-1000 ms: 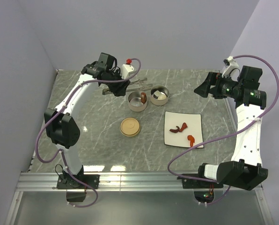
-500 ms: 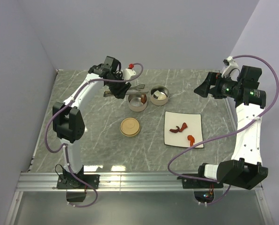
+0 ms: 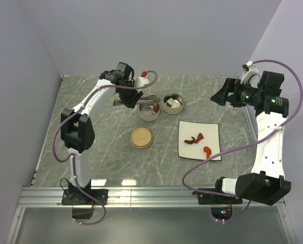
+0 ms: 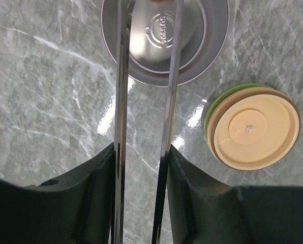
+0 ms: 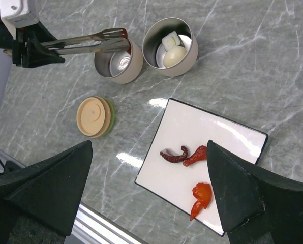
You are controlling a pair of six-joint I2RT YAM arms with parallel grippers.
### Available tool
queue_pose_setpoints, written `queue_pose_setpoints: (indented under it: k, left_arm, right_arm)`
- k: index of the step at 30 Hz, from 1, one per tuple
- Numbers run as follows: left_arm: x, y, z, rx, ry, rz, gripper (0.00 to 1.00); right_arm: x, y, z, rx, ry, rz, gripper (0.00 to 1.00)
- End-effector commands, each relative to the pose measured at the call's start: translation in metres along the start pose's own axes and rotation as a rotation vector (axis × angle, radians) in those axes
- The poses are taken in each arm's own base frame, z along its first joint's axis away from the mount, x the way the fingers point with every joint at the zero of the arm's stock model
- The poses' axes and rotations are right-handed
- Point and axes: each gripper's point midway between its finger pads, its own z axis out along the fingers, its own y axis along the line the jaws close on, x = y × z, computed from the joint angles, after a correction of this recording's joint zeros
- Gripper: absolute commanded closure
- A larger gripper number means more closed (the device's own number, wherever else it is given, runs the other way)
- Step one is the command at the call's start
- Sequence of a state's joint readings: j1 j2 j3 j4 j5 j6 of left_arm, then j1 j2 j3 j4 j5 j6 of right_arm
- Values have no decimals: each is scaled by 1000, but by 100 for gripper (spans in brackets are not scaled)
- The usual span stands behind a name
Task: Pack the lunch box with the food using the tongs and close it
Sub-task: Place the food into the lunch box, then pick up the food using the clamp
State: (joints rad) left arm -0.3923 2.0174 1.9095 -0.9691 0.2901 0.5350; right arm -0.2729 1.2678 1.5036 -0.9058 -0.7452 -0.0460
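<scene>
Tongs [image 3: 149, 95] sat clamped in the left end effector [image 3: 131, 97], in the upper middle of the overhead view. From the left wrist camera I saw its two dark fingers [image 4: 90, 203] pressing on the outsides of the two silver arms. The arms were squeezed to a narrow gap, so the end effector was partly closed around the tongs. The arms ran up the frame, and their far ends reached over an open tin [image 5: 123, 76].

In the right wrist view a red-brown piece [image 5: 124, 34] showed at that tin's far rim, right by the tongs' tips. I could not tell whether the tips touched it.

Just right of that tin stood a second tin [image 5: 178, 71], holding a white egg-like ball [image 5: 174, 56] and a small white block [image 5: 170, 38]. A tan lid [image 5: 93, 116] lay flat on the tabletop [image 3: 111, 152], below the first tin and apart from it.

The white square plate [image 5: 228, 147] lay toward the lower right and carried three pieces: a dark red curved bit [image 5: 173, 154], a red bit [image 5: 197, 154] touching it, and an orange-red bit [image 5: 201, 195] nearer the plate's lower edge.

The right end effector [image 3: 216, 95] hung at the upper right of the overhead view, its jaws spread wide and gripping nothing.
</scene>
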Motion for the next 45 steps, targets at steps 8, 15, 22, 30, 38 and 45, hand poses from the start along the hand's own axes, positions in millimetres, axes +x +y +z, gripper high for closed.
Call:
queue_pose_setpoints:
  k: [8, 15, 22, 30, 38, 45]
  left_arm:
    - [-5, -7, -27, -34, -44, 26, 62]
    - [2, -15, -37, -41, -48, 17, 60]
    - [11, -20, -48, -60, -45, 10, 47]
    - [-9, -23, -74, -72, -116, 10, 45]
    - [-56, -84, -71, 33, -203, 82, 42]
    - [-83, -149, -31, 141, -213, 110, 40]
  right_arm:
    - [-9, 1, -4, 5, -27, -21, 0]
    - [-8, 2, -5, 3, -27, -22, 0]
    - [-8, 3, -6, 0, -29, -23, 0]
    - [-8, 4, -6, -3, -30, -24, 0]
    - [-9, 2, -5, 1, -31, -21, 0]
    - [-10, 0, -7, 20, -35, -20, 0]
